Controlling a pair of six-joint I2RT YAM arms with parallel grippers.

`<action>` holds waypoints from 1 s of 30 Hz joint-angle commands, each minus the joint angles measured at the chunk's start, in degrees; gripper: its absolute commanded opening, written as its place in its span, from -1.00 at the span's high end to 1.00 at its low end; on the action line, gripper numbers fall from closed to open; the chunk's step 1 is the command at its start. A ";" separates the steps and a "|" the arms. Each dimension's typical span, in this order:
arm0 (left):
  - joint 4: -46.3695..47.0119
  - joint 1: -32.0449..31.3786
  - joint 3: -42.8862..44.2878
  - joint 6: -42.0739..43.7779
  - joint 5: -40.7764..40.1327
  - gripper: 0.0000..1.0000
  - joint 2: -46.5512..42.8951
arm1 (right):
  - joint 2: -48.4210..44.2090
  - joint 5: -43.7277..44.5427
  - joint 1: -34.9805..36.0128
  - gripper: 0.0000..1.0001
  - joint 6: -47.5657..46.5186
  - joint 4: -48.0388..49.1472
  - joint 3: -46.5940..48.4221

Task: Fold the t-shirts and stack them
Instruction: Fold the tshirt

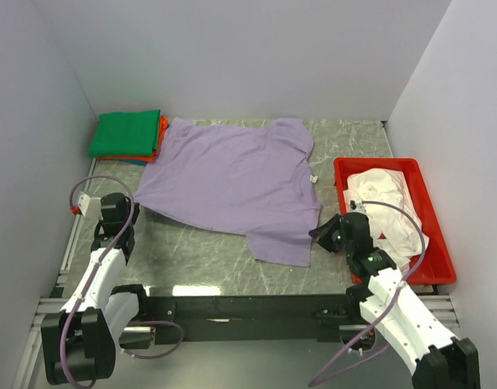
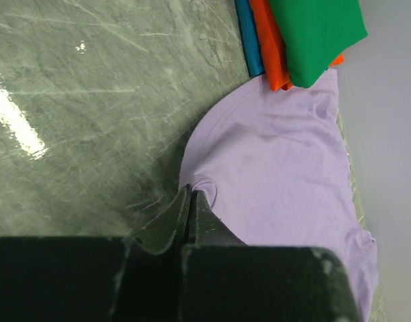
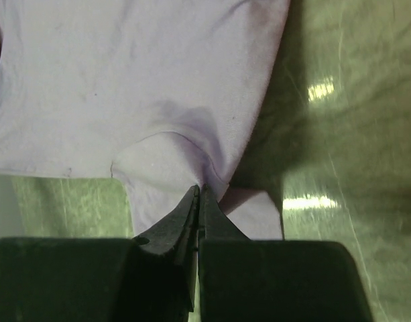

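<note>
A lavender purple t-shirt (image 1: 228, 182) lies spread on the table, its small white neck label (image 1: 313, 179) at the right edge. My left gripper (image 1: 131, 203) is shut on its near left corner, seen pinched in the left wrist view (image 2: 192, 191). My right gripper (image 1: 317, 233) is shut on the shirt's near right edge; the cloth bunches at the tips in the right wrist view (image 3: 200, 188). Folded green (image 1: 126, 132), orange-red (image 1: 162, 130) and blue shirts are stacked at the far left. A pale pinkish-white shirt (image 1: 383, 203) lies crumpled in the tray.
A red plastic tray (image 1: 439, 243) stands at the right side of the table next to my right arm. White walls close in the left, back and right. The green marbled tabletop (image 1: 199, 255) shows bare in front of the shirt.
</note>
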 commanded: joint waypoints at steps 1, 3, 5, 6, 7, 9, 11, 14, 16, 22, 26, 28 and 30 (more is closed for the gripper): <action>-2.93 0.20 -0.72 -0.47 -1.71 0.99 -2.52 | -6.33 -1.26 0.39 1.00 2.39 -7.28 -1.13; -4.26 0.20 -0.90 -1.00 -2.41 0.99 -3.75 | -8.72 -1.53 0.30 1.00 3.19 -10.87 -1.39; -6.10 0.28 -1.25 -1.61 -3.03 0.99 -5.24 | -12.06 -1.27 0.30 1.00 3.54 -13.35 -1.04; -6.46 0.20 -1.51 -1.61 -3.29 0.99 -5.68 | -13.03 -1.27 0.39 1.00 3.63 -15.88 -0.87; -6.81 0.28 -1.95 -1.88 -3.73 0.99 -6.12 | -15.12 -1.18 0.39 1.00 3.72 -16.95 -0.69; -7.96 0.20 -2.13 -2.14 -4.09 0.99 -7.27 | -17.07 -1.09 0.39 1.00 3.80 -19.93 -0.16; -9.01 0.20 -2.05 -2.67 -4.79 0.99 -8.14 | -19.18 -1.44 0.30 1.00 3.80 -21.87 0.63; -12.08 0.20 -1.52 -3.37 -6.45 0.99 -10.07 | -21.56 -2.41 0.30 1.00 3.19 -25.04 1.77; -14.11 0.11 -1.52 -4.42 -7.42 0.99 -11.22 | -22.87 -2.23 0.39 1.00 2.84 -26.36 2.38; -11.14 0.20 -1.96 -3.91 -6.38 0.99 -10.62 | -15.36 -0.30 0.30 1.00 -0.50 -21.98 5.64; -7.97 -0.86 -0.03 -2.67 -5.14 0.99 -2.73 | -5.32 1.19 0.30 1.00 -4.01 -16.97 9.67; -7.70 -2.34 2.51 -2.84 -5.93 0.99 0.80 | 0.29 1.81 0.21 1.00 -4.81 -13.37 10.91; -7.43 -3.58 4.54 -3.02 -6.63 0.99 6.33 | 6.09 1.81 0.12 1.00 -5.42 -10.04 13.28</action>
